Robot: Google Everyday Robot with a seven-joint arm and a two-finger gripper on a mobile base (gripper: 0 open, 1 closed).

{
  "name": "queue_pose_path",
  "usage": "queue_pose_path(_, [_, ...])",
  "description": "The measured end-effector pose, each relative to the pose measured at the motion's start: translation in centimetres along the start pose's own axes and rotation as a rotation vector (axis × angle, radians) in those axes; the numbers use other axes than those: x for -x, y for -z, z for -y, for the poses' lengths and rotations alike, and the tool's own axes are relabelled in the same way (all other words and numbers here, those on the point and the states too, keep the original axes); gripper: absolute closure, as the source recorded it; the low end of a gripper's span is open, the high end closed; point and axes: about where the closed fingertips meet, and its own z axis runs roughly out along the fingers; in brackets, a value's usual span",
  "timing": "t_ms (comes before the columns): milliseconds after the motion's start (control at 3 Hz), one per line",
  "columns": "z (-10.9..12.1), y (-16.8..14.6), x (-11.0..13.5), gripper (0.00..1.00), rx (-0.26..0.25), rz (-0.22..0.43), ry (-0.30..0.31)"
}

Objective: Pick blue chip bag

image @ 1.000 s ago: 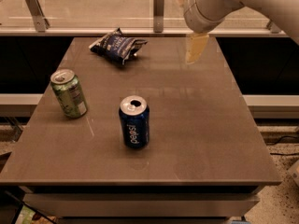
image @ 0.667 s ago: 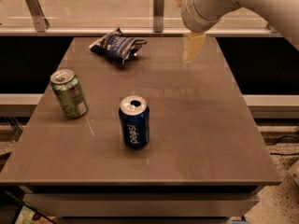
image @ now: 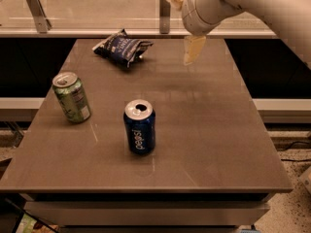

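blue chip bag [image: 121, 46] is the target, lying crumpled near the far edge of the table [image: 214, 135], left of centre in the camera view; table is the big brown slab filling most of the frame; white arm [image: 262, 6] comes in from the top right and ends over the far edge, right of the bag; bag sits flat, nothing on it or touching it; long axis runs roughly left-right across the view, right end pointing toward the arm; blue soda can [image: 140, 126] stands upright mid-table, well apart from the bag and nearer the camera; green can [image: 72, 97] stands upright on the left side, also well clear; gripper [image: 192, 46] hangs above the table surface just right of the bag, not touching it; it's fully open, and it's holding nothing I can see; key relation: bag lies to the left of the gripper at about the same depth, so my read is the next move is a short sideways shift left plus a descent, closing across the bag's short width; neither can is in that path.
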Motion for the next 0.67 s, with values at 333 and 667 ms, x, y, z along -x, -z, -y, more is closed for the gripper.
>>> queue_pose_path(333, [1.0,-1.4,1.0,0.0,-0.006,0.045,0.04])
queue_pose_path(667, [2.2,-3.1,2.4,0.0,-0.003,0.104,0.08])
